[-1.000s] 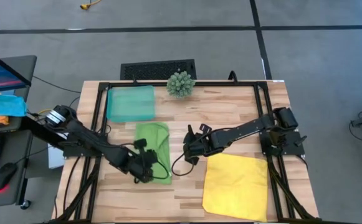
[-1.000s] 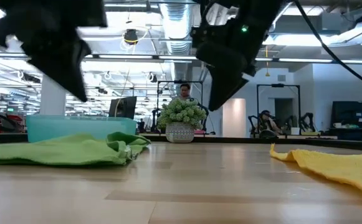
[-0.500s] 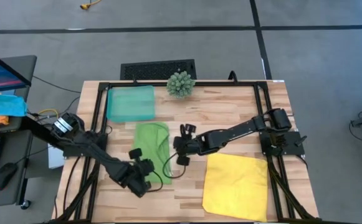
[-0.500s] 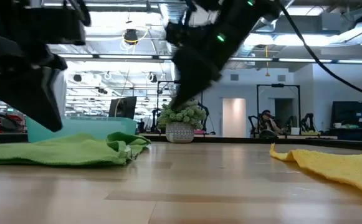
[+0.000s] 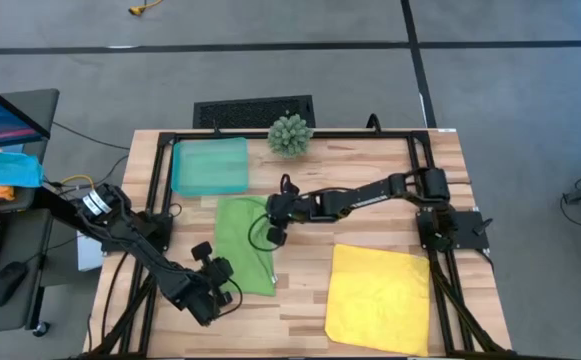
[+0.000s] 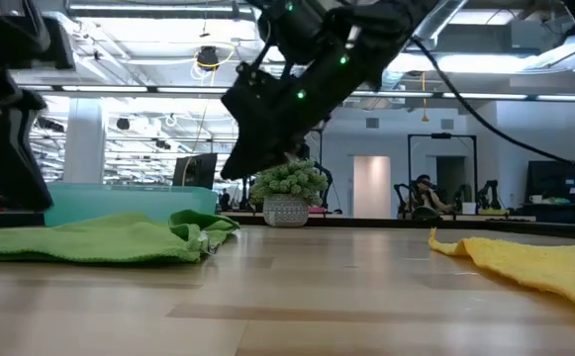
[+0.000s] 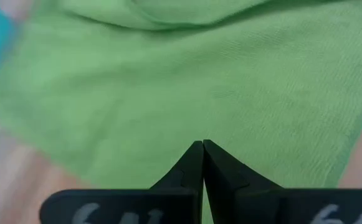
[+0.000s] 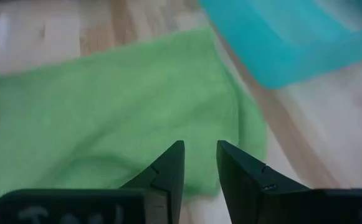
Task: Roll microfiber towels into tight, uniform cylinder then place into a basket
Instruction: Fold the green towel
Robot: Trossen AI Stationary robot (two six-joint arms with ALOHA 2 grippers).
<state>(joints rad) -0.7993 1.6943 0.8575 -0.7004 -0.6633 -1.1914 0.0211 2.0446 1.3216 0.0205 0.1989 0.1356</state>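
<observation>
- Both arms have shifted since a second ago: the left gripper (image 5: pixel 217 272) has pulled back toward the near left edge of the green towel (image 5: pixel 246 243), and the right gripper (image 5: pixel 273 215) has swung over to the towel's far right corner.
- Left fingers (image 7: pixel 193 163) are pressed together, nothing between them, right over the green cloth.
- Right fingers (image 8: pixel 168 167) sit slightly apart, holding nothing, hovering over the towel with the basket (image 8: pixel 293 37) close by.
- Green towel lies flat-ish on the wooden table (image 5: pixel 370 180), a bit rumpled, just in front of the teal basket (image 5: pixel 210 165).
- Yellow towel (image 5: pixel 378 297) is spread flat at the near right, well apart.
- Spiky plant (image 5: pixel 290 134) stands at the far edge.
- Behind it, an open office with ceiling lights.
</observation>
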